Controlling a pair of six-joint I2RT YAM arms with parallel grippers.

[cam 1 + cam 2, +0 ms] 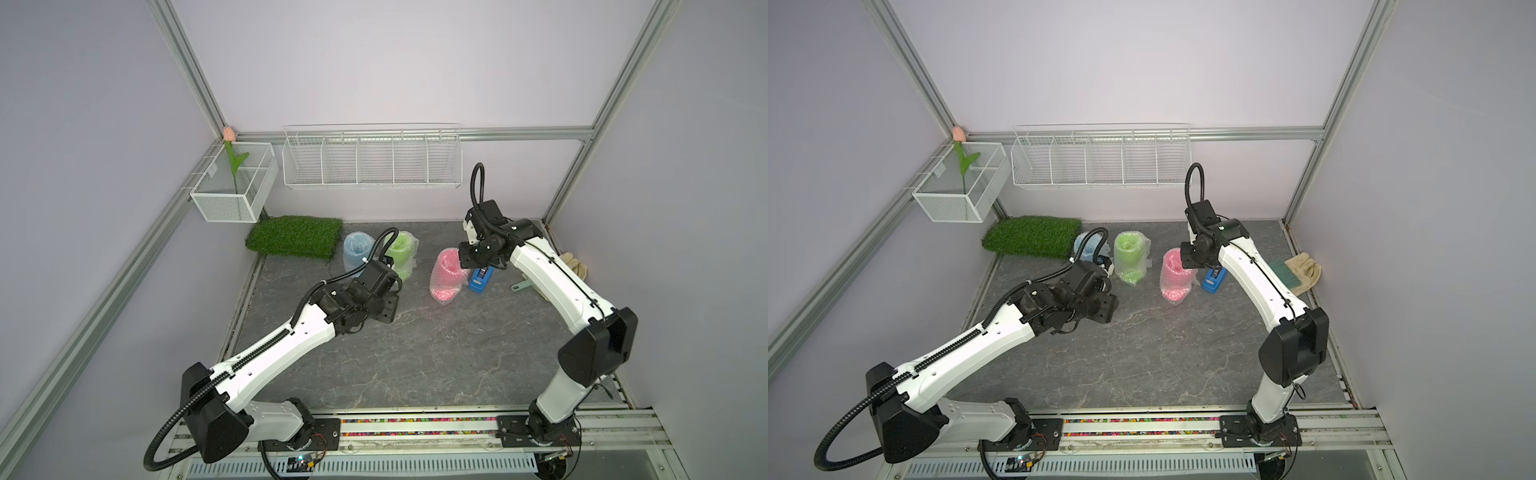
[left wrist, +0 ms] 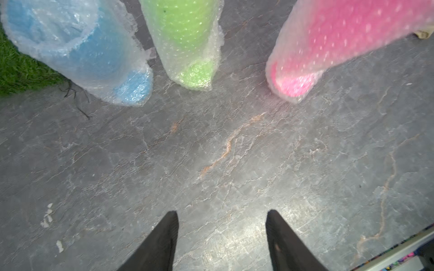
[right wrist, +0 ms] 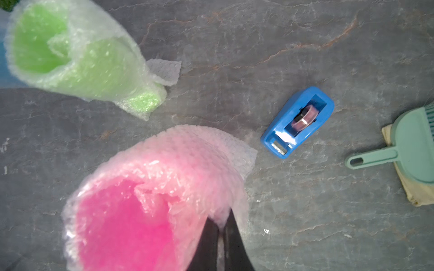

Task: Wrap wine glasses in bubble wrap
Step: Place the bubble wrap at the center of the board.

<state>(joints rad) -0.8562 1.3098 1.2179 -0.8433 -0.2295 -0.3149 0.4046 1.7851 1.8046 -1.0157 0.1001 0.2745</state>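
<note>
Three glasses stand in a row at the far side of the grey, stone-veined desk [image 1: 415, 353], each sheathed in a tube of clear bubble wrap [image 1: 442, 297]. The blue glass [image 1: 356, 251] is on the left beside a fake-grass mat [image 1: 295, 236], the green glass [image 1: 401, 254] is in the middle, and the pink glass [image 1: 448, 274] is on the right. In both top views the right gripper [image 1: 464, 262] sits at the pink glass's upper rim. A blue plastic tape dispenser [image 1: 1214, 279] lies just right of that glass. At the right edge a teal brush [image 1: 1283, 272] rests on a beige cloth glove [image 1: 1308, 268]. On the far wall hangs a white wire rack [image 1: 372, 160], and on the left wall a white mesh basket [image 1: 235, 195] holding a fake tulip [image 1: 229, 134].

From the left wrist, the left gripper [image 2: 222, 212] is released. Its two black tapered fingers [image 2: 162, 241] are spread over bare desk, near of the glasses and apart from them. The wrap is dotted with small round bubbles, and a round foot shows through the bottom of each tube. The pink one is blurred.

From the right wrist, the right gripper [image 3: 220, 225] is clenched, pinching the bubble wrap at the pink glass's rim, where the wrap crumples into the mouth. A loose flap of wrap lies flat by the green glass's foot. The dispenser is glossy and wedge-shaped, with a roll of tape in its slot and a metal cutter at the narrow end.
</note>
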